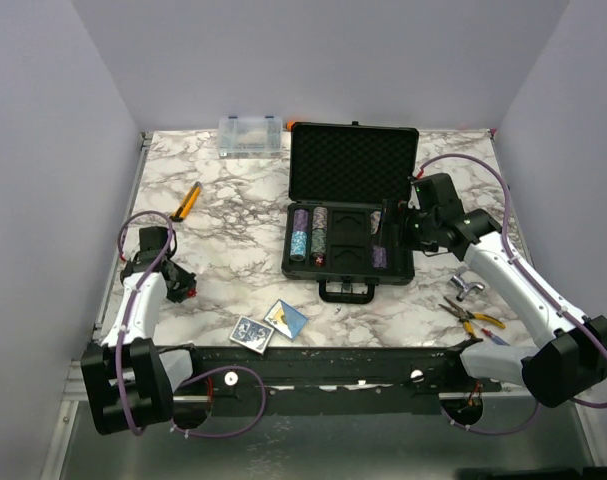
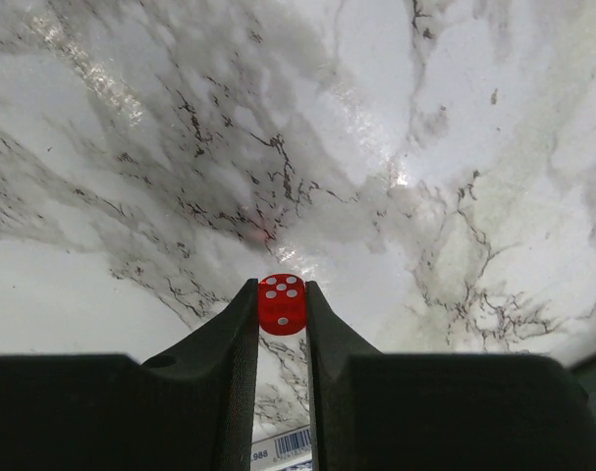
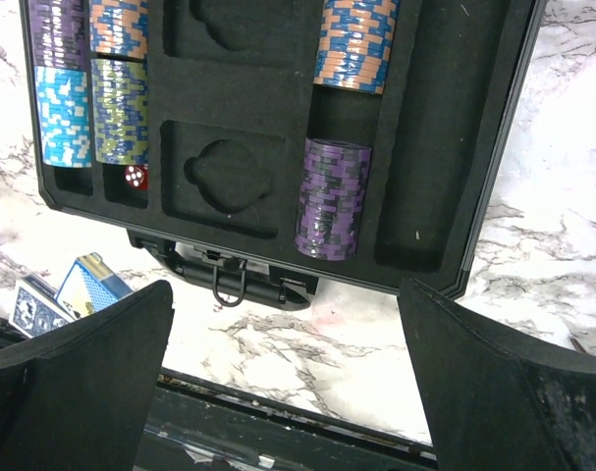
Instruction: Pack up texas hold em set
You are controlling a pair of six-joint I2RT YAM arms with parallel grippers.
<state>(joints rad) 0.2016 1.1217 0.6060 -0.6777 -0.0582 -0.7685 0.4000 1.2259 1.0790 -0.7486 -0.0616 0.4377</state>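
From above, the black case point(image 1: 348, 225) stands open in the middle of the tabletop point(image 1: 223, 215), its foam-lined lid point(image 1: 353, 165) upright at the far side. Chip stacks point(image 1: 310, 238) fill the left slots of the tray and two more sit toward the right. The two card decks point(image 1: 266, 326) lie out on the tabletop, near and to the left of the case. By my reckoning the packing is about half done. The decks and at least one die have yet to go in, and the lid is not yet shut. The left hand point(image 1: 182, 284) is well to the left of the case, and the right hand point(image 1: 396, 225) hangs over its right edge.

In the left wrist view, the left hand point(image 2: 281, 294) is pinched on a red die point(image 2: 282, 304), held clear above the marble.

In the right wrist view, the right hand point(image 3: 283, 324) is spread wide with nothing between its fingers. Below it are the slotted tray point(image 3: 435, 147), a purple stack point(image 3: 332, 196) under an orange-and-blue one point(image 3: 354, 44), another die point(image 3: 135, 177) already in a left slot, and two empty card wells point(image 3: 224, 167).
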